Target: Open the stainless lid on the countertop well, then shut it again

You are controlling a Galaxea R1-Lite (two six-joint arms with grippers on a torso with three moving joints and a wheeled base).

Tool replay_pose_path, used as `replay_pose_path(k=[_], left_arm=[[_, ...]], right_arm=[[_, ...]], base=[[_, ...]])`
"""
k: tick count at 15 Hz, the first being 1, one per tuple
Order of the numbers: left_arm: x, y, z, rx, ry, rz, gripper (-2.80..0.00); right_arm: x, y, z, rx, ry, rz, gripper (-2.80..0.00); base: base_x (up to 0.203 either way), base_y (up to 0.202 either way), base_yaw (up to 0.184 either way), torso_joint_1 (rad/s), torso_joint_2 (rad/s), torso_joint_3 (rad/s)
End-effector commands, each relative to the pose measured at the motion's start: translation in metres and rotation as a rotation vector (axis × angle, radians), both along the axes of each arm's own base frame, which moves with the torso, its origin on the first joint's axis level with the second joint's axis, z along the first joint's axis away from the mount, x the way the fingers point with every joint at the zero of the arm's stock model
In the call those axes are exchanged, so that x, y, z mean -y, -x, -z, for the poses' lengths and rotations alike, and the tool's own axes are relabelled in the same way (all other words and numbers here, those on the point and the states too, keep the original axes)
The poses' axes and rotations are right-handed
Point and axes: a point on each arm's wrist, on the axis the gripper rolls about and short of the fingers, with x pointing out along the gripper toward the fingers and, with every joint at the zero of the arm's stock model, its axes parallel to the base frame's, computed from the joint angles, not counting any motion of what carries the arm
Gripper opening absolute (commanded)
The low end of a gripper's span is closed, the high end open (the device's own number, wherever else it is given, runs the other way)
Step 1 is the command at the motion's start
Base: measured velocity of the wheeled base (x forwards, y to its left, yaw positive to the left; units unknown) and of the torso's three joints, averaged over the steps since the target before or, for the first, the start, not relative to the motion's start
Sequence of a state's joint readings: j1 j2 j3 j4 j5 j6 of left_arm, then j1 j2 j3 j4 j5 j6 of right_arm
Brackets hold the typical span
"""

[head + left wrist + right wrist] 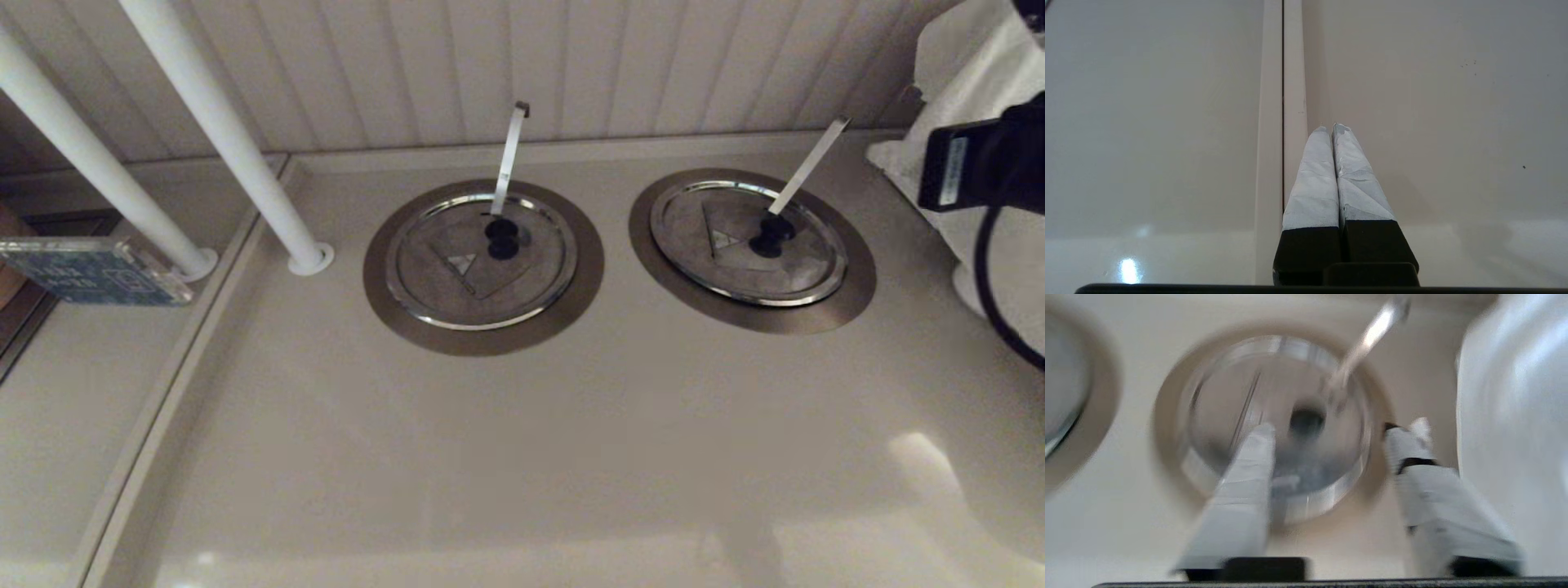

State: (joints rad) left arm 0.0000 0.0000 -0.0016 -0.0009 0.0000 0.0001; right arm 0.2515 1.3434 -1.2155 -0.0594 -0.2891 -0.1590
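Spread right claw (1339, 430) above stainless lid (1274, 428), black knob (1306, 421) between fingertips.

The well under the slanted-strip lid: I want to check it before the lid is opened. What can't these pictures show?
- Inside the well: hidden in head view by the shut lid.
- Lid's triangle mark: smeared by motion blur in right wrist view.
- Right gripper: partly out of head view, beyond the right edge.
- Left gripper: its wrist view shows only counter, no lids.

Shiny polished steel lid (747, 241), black knob, matt brushed-steel collar (849, 298), glossy smooth beige counter (522, 457), grooved white panelled wall (457, 73) along the frame's top
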Motion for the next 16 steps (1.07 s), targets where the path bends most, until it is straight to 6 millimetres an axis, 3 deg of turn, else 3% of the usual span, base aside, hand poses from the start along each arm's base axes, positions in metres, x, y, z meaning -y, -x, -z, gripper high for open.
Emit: replay_pose_path(k=[1, 4, 7, 9, 11, 14, 16], left_arm=[[0.000, 0.000, 0.000, 0.000, 0.000, 0.000, -2.80], [0.000, 0.000, 0.000, 0.001, 0.000, 0.000, -2.80], [0.000, 0.000, 0.000, -0.001, 0.000, 0.000, -2.80], [0.000, 0.000, 0.000, 0.000, -0.001, 0.000, -2.80], [0.000, 0.000, 0.000, 0.001, 0.000, 0.000, -2.80], [0.000, 0.000, 0.000, -0.001, 0.000, 0.000, -2.80], [0.000, 0.000, 0.000, 0.000, 0.000, 0.000, -2.80]], right_arm=[[0.016, 0.075, -0.011, -0.025, -0.026, -0.020, -2.80], [0.036, 0.139, 0.011, -0.074, -0.053, 0.029, -2.80], [0.055, 0.203, 0.037, -0.034, -0.062, 0.217, -2.80], [0.056, 0.240, 0.052, 0.015, -0.057, 0.359, -2.80], [0.053, 0.273, 0.072, 0.084, -0.040, 0.346, -2.80], [0.052, 0.303, 0.121, 0.144, -0.032, 0.268, -2.80], [0.051, 0.304, 0.163, 0.134, -0.017, 0.178, -2.80]], base=[[0.000, 0.000, 0.000, 0.000, 0.00, 0.000], [0.000, 0.000, 0.000, 0.000, 0.00, 0.000], [0.000, 0.000, 0.000, 0.000, 0.00, 0.000], [0.000, 0.000, 0.000, 0.000, 0.00, 0.000], [0.000, 0.000, 0.000, 0.000, 0.00, 0.000], [0.000, 0.000, 0.000, 0.000, 0.00, 0.000], [0.000, 0.000, 0.000, 0.000, 0.00, 0.000]])
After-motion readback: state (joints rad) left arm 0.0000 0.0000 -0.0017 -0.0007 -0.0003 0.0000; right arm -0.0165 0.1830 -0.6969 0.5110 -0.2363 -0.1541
